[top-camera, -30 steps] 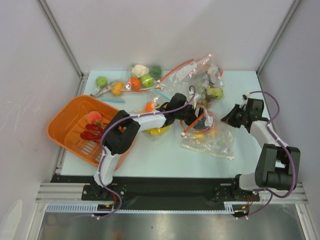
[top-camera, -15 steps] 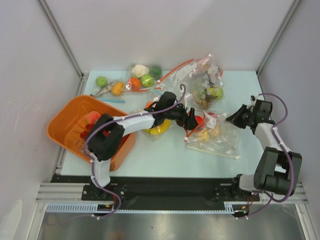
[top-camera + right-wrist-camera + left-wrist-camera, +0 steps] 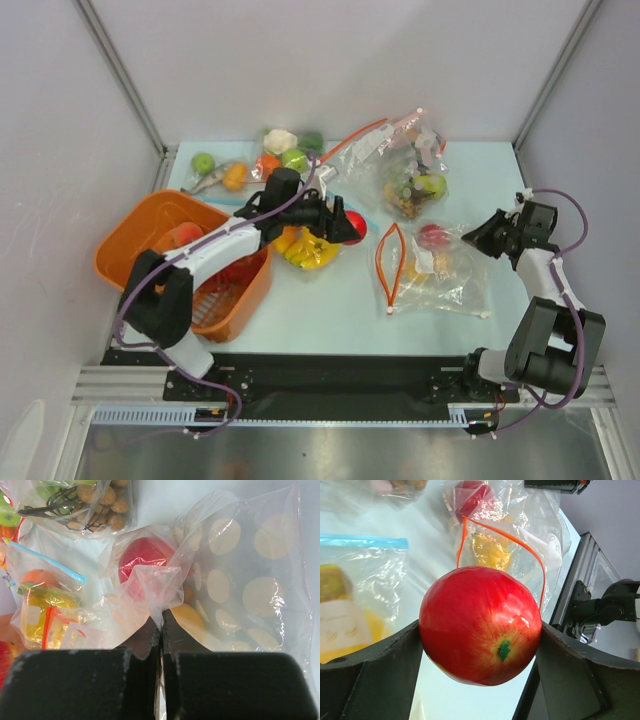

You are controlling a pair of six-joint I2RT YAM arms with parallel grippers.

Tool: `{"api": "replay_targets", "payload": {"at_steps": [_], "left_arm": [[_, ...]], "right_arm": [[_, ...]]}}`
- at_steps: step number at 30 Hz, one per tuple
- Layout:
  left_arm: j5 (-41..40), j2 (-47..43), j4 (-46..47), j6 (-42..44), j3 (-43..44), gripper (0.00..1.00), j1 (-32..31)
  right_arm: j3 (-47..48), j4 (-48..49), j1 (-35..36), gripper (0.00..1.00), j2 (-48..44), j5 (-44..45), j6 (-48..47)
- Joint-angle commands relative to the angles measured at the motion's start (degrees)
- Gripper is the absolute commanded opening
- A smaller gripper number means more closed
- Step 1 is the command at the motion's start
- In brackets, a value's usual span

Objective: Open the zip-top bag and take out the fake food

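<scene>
Apple in its grasp, the left gripper has drawn back leftward from the bag's mouth since half a second ago. Its jaws are spread wide around the glossy red fruit, near the banana bag. Crinkly and pale-dotted, the zip-top bag lies right of centre, long axis left-right, orange zip strip gaping leftward, second apple inside. The right gripper, fingers closed, pinches its film at the opposite end.
</scene>
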Motion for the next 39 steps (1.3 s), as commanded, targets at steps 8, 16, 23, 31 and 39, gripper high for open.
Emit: {"api": "replay_targets", "payload": {"at_steps": [8, 16, 23, 31, 39], "left_arm": [[-8.56, -17.92, -10.88, 4.24, -1.88, 0.00, 13.28], [-23.32, -26.47, -20.55, 3.63, -1.00, 0.00, 22.42], [-32.38, -33.94, -27.32, 0.82, -7.23, 0.00, 31.12], [-36.88, -35.70, -31.10, -1.47, -13.38, 0.00, 33.68], [-37.76, -31.48, -32.16, -1.12, -15.85, 0.35, 33.94]], "right_arm": [[3.61, -2.25, 1.89, 0.31, -3.89, 1.71, -2.52], [7.30, -5.69, 4.53, 0.80, -6.27, 7.50, -4.81], [12.05, -9.12, 6.11, 0.85, -7.23, 10.41, -6.83], [14.25, -9.21, 6.90, 0.86, -6.88, 9.53, -6.21], [14.69, -9.47, 7.16, 0.86, -7.32, 9.45, -6.30]]}}
